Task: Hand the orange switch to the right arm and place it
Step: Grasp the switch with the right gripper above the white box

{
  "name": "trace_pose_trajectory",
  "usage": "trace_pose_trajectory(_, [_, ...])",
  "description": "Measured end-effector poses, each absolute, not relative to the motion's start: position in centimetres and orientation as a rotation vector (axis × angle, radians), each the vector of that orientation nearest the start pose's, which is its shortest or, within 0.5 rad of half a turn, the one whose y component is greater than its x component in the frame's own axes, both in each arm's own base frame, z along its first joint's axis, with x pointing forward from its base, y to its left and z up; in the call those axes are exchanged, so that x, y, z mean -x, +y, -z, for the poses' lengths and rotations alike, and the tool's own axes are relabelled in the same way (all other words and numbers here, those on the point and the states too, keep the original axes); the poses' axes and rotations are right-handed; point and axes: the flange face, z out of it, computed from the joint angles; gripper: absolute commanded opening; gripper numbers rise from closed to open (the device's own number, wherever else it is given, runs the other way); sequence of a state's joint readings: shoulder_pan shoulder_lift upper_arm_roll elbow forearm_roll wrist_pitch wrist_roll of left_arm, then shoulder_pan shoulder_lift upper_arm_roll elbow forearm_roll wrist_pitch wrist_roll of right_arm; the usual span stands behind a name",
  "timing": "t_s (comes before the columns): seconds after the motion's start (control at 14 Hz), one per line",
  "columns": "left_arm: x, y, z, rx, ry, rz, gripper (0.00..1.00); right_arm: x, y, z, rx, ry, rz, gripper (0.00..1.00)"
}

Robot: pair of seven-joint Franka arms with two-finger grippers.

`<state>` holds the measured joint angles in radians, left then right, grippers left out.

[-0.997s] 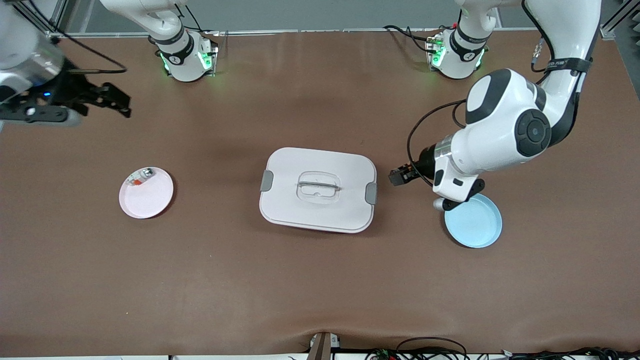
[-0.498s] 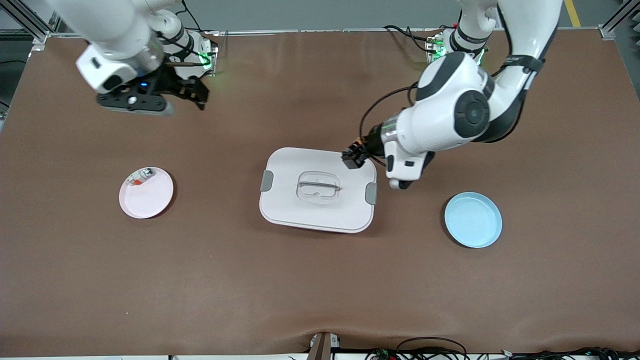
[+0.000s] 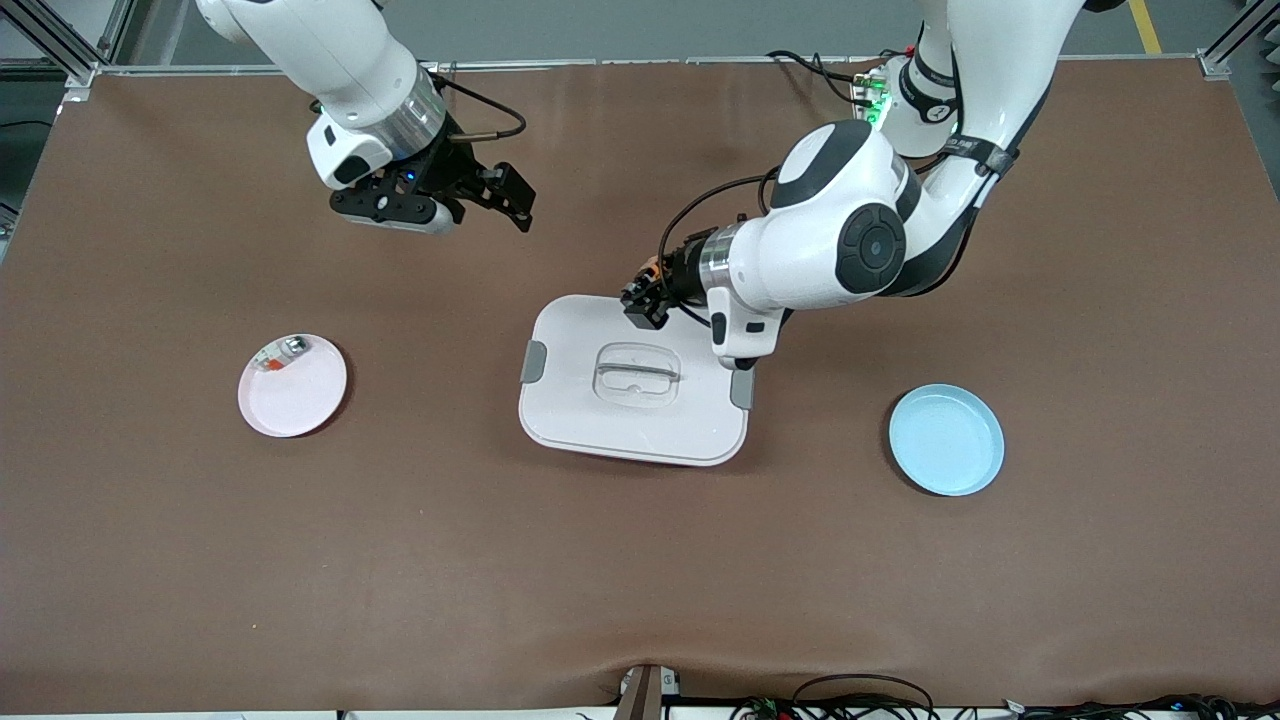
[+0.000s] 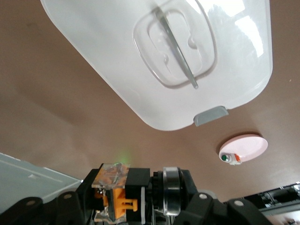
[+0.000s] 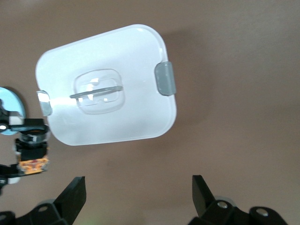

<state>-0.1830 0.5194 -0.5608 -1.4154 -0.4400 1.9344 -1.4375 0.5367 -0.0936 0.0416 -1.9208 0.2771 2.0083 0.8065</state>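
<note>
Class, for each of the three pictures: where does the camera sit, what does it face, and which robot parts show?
Front view: high across the table, facing both arms; left hand holds the orange switch.
Left wrist view: looks past the switch at the white lidded box.
Right wrist view: open right hand over table.
Shared: the box.

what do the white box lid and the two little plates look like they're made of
White box lid: probably plastic, smooth and slightly glossy, with window glare, a clear handle recess and grey clips. Pink plate and blue plate: likely plastic too, plain matte colour, thin raised rims.
</note>
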Motion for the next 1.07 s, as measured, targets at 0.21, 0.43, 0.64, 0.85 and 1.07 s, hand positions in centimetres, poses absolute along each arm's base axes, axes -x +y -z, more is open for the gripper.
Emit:
trace_pose_trajectory(0.21, [-54.2, -45.2, -45.2, 3.021, -1.513, -1.065, 0.0, -44.4, 31.9, -53.0, 2.618, 0.555, -0.028, 1.0])
trace_pose_trajectory(0.43, [-54.0, -46.5, -44.0, 3.027, -1.526, -1.074, 0.0, -43.6, 32.9, -51.7, 2.486, 0.673, -0.01, 1.0])
trace_pose_trajectory(0.64, [-54.0, -46.8, -43.7, 3.03, -1.529, -1.076, 0.0, -42.7, 34.6, -51.9, 2.415, 0.731, 0.017, 1.0])
trace_pose_trajectory(0.85, [-54.2, -46.8, -44.3, 3.041, -1.538, -1.072, 0.0, -42.3, 35.6, -51.0, 2.401, 0.732, 0.042, 1.0])
trace_pose_trajectory(1.07, [-54.3, -46.9, -44.7, 3.046, -1.546, -1.07, 0.0, -42.8, 36.9, -49.0, 2.385, 0.744, 0.081, 1.0])
